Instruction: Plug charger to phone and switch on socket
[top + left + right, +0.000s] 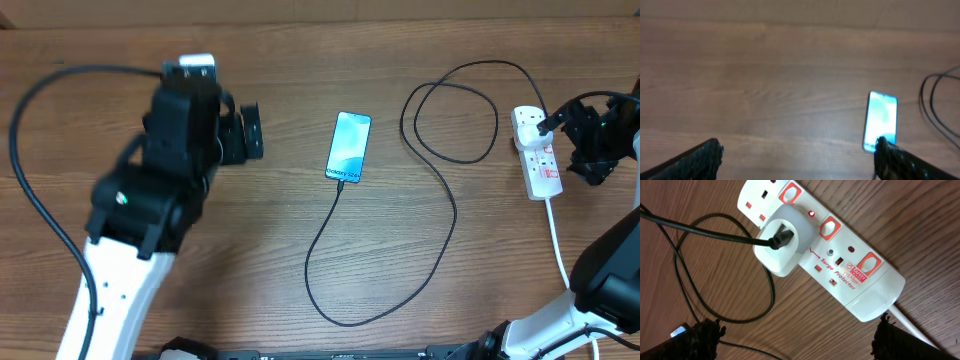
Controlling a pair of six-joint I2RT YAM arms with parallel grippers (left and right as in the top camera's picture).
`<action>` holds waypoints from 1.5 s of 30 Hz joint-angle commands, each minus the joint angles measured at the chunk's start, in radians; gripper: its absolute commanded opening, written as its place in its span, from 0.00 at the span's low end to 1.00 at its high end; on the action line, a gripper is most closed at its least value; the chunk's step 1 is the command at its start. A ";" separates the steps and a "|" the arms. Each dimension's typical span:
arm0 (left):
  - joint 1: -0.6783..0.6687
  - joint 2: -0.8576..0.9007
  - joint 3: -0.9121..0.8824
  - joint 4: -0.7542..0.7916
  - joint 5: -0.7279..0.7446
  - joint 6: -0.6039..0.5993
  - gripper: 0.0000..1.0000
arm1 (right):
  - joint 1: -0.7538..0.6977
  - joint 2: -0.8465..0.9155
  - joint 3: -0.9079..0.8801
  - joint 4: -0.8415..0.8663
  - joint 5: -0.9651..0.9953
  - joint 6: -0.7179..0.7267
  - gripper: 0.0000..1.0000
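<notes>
Phone [349, 147] lies face up near the middle of the wooden table [250, 260], its screen lit blue-teal. We read a small line near its lower edge as "Galaxy S24+". From the left wrist view the writing is too blurred to read.

We see the charger [447, 205] as a thin black cable. One end meets the phone's lower short edge; whether the tip is fully seated we cannot tell. The cable bends round toward the table's near edge, coils in loose loops and runs to the socket [537, 150] at the right.

On the socket's white face we read "Surge Protector" in red, above a small red label too fine to make out. The middle outlet holds a white adapter [782, 242] with the black cable plugged into it; the outlets on either side hold nothing. A small red light [811, 213] glows by the adapter, among the red switches. A thick white cord [905, 320] leaves the strip's end.

Our left gripper [250, 131] hangs left of the phone, well apart, jaws spread and holding nothing. Our right gripper [796, 327] hovers over the socket, fingers wide apart and touching nothing.
</notes>
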State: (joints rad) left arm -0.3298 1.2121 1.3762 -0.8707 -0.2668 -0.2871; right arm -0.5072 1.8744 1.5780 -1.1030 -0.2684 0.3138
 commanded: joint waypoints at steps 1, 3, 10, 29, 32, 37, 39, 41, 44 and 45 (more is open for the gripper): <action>0.002 -0.146 -0.190 0.128 -0.023 0.042 1.00 | 0.002 -0.040 -0.005 0.002 0.006 -0.003 1.00; 0.002 -0.214 -0.286 0.214 -0.025 0.048 1.00 | 0.002 -0.040 -0.005 0.002 0.006 -0.003 1.00; 0.002 -0.420 -0.534 0.469 -0.056 0.048 1.00 | 0.002 -0.040 -0.005 0.002 0.006 -0.003 1.00; 0.002 -0.724 -1.153 1.461 -0.136 0.048 1.00 | 0.002 -0.040 -0.005 0.002 0.006 -0.003 1.00; 0.002 -0.794 -1.207 1.476 -0.164 0.048 1.00 | 0.002 -0.040 -0.005 0.002 0.006 -0.003 1.00; 0.002 -0.933 -1.292 1.473 -0.199 0.048 1.00 | 0.002 -0.040 -0.005 0.002 0.006 -0.003 1.00; 0.002 -0.990 -1.330 1.473 -0.209 0.048 1.00 | 0.002 -0.040 -0.005 0.002 0.006 -0.003 1.00; 0.002 -1.044 -1.369 1.473 -0.213 0.048 1.00 | 0.002 -0.040 -0.005 0.002 0.006 -0.003 1.00; 0.002 -1.114 -1.371 1.373 -0.212 0.047 1.00 | 0.002 -0.040 -0.005 0.002 0.006 -0.003 1.00; 0.002 -1.131 -1.371 1.347 -0.212 0.047 1.00 | 0.002 -0.040 -0.005 0.002 0.006 -0.003 1.00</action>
State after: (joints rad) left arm -0.3298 0.1287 0.0151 0.5037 -0.4549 -0.2516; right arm -0.5072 1.8744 1.5776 -1.1034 -0.2691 0.3138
